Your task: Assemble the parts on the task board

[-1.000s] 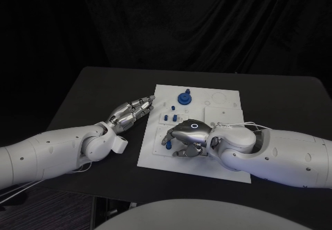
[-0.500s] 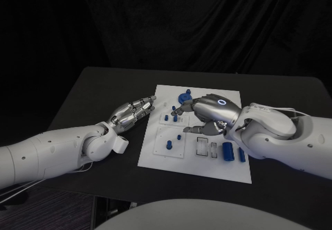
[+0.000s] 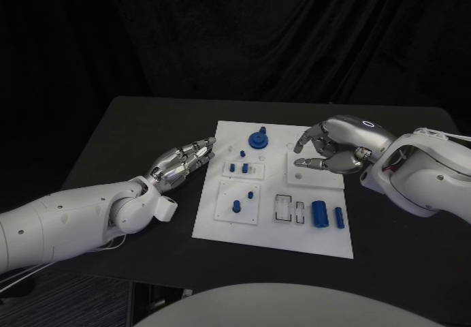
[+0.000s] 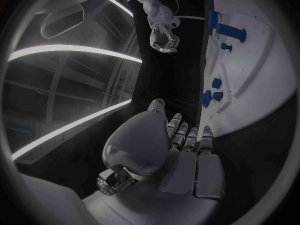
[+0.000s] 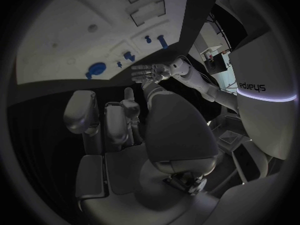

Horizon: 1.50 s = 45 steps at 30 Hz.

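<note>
The white task board [image 3: 272, 230] lies mid-table. On it are a round blue part with a post [image 3: 258, 140], small blue pegs [image 3: 239, 167] below that, two pegs [image 3: 235, 206] in the front-left plate, and a blue cylinder [image 3: 320, 212] with a thin rod [image 3: 339, 218] at the front right. My right hand [image 3: 333, 146] hovers over the board's far right area, fingers curved and apart, holding nothing. My left hand [image 3: 182, 162] hovers beside the board's left edge, fingers stretched out, empty. The right wrist view shows my right hand [image 5: 125, 130] empty above the board [image 5: 62, 35].
The black table [image 3: 137, 129] reaches out around the board on all sides, with bare surface left and right of it. A dark curtain hangs behind. In the left wrist view the board [image 4: 262, 85] runs past my left hand [image 4: 169, 150].
My right hand has lifted from the board's front-left plate and swung to the far right, uncovering the two pegs there. My left hand has barely moved.
</note>
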Tool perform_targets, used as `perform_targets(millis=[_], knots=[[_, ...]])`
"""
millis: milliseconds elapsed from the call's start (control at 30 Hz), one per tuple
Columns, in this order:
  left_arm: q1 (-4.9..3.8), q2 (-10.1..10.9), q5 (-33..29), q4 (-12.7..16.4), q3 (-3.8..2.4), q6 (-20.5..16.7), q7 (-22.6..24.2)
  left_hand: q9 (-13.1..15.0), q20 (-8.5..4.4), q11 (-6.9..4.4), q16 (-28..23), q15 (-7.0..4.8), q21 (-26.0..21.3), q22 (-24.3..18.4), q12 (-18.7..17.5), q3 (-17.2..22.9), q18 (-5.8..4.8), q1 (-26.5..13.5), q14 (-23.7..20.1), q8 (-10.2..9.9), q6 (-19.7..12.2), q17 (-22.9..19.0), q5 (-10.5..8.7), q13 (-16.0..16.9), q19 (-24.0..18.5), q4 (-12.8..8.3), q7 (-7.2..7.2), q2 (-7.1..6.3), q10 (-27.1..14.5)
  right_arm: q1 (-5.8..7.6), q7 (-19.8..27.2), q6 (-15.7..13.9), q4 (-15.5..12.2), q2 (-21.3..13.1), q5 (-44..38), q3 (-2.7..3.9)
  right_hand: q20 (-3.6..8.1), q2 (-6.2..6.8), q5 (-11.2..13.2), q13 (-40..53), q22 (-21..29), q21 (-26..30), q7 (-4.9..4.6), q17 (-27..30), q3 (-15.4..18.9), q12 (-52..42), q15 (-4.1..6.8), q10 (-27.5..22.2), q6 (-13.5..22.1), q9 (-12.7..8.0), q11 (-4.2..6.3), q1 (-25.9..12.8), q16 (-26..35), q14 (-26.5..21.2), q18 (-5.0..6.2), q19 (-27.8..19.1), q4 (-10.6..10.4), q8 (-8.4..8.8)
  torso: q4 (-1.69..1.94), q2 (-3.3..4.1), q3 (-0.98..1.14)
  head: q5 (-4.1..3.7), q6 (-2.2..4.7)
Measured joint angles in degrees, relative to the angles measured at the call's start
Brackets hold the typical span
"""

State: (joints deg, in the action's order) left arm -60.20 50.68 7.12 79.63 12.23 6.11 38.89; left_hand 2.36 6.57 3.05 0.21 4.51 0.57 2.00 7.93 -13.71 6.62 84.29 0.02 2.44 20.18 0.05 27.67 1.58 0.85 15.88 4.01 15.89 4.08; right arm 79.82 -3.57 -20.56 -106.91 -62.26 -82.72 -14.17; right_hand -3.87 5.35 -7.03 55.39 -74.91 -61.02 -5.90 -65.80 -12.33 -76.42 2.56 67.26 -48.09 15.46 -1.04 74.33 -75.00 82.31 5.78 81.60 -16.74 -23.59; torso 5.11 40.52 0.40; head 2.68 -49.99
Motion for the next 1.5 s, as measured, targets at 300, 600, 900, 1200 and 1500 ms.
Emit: perform_targets(millis=[300,600,900,1200,1500], knots=[[0.0,0.0,0.0,0.0,0.01,-0.2,0.0,0.0,0.42,0.21,0.0,0.44,0.0,0.0,0.0,0.5,0.0,0.7,0.0,0.0,-0.2,0.0,0.25,0.0,0.0,-0.2,-0.23,0.21,-0.2,-3.92,-9.1,5.5,-0.3,-3.4,2.7,-0.07,1.75,-0.41,-2.1,19.5,0.0,-18.2,2.66,-9.1,-1.3,-13.4,1.68,16.6,6.4,14.2,1.77,-11.8,-12.2,1.6,-2.71,2.3,0.0,-22.55,-0.05,-0.03,-0.23,-0.61,0.0],[0.01,0.1,0.0,0.1,0.0,-0.1,0.0,0.0,1.68,0.88,0.0,1.44,0.0,0.3,0.0,1.2,0.01,1.3,0.0,0.0,-0.2,0.0,0.25,0.0,0.2,-0.5,-0.22,0.2,-0.2,-6.93,-17.4,6.8,-4.4,-6.9,2.4,-0.08,2.03,0.24,-0.7,19.6,0.0,-20.6,3.09,-9.1,-1.6,-13.4,1.85,16.8,8.0,16.6,1.97,-19.8,-12.4,1.7,-3.59,2.5,-0.2,-26.01,-0.01,0.02,-0.14,-1.24,0.0],[0.01,0.2,0.0,0.1,0.01,-0.1,0.0,0.0,1.87,0.88,0.0,1.44,0.0,0.4,0.0,1.4,0.01,1.3,0.0,0.0,-0.2,0.0,0.24,0.0,0.4,-0.4,-0.22,0.21,-0.2,-8.93,-23.3,7.3,-7.4,-8.9,-1.8,-0.08,2.24,1.61,-0.2,19.6,0.0,-20.3,3.32,-9.1,-1.9,-13.4,2.17,16.7,7.8,17.3,2.15,-21.1,-11.5,1.7,-3.57,2.2,-0.2,-27.28,-0.07,0.03,-0.09,-2.23,0.0],[0.01,0.2,0.0,-0.1,0.01,-0.1,0.0,0.0,1.86,0.88,0.0,1.44,0.0,0.4,0.0,1.4,0.0,1.3,0.0,0.0,-0.2,0.0,0.23,0.0,0.4,-0.4,-0.22,0.21,-0.2,-10.32,-26.3,8.5,-7.8,-8.4,-4.0,-0.08,2.86,3.17,4.0,19.5,0.0,-20.3,4.3,-9.1,-1.7,-13.4,2.67,16.8,5.1,17.1,2.79,-23.5,-10.7,1.6,-3.57,2.5,-0.3,-27.23,-0.12,-0.01,-0.1,-2.54,0.0],[0.01,0.1,0.0,-0.3,0.01,0.0,0.0,0.0,2.48,1.86,0.0,1.64,0.2,0.7,0.5,1.5,-0.01,1.3,-0.2,0.0,-0.2,0.0,0.44,0.0,0.6,-0.2,-0.22,0.2,0.4,-11.03,-27.3,9.3,-7.0,-7.2,-4.8,-0.08,3.26,3.17,4.0,19.5,0.0,-20.3,4.34,-9.1,-1.7,-13.4,3.08,16.9,0.7,13.4,3.3,-23.4,-10.0,1.7,-3.56,2.5,-0.3,-20.17,-0.12,-0.02,-0.09,-2.51,0.0]])
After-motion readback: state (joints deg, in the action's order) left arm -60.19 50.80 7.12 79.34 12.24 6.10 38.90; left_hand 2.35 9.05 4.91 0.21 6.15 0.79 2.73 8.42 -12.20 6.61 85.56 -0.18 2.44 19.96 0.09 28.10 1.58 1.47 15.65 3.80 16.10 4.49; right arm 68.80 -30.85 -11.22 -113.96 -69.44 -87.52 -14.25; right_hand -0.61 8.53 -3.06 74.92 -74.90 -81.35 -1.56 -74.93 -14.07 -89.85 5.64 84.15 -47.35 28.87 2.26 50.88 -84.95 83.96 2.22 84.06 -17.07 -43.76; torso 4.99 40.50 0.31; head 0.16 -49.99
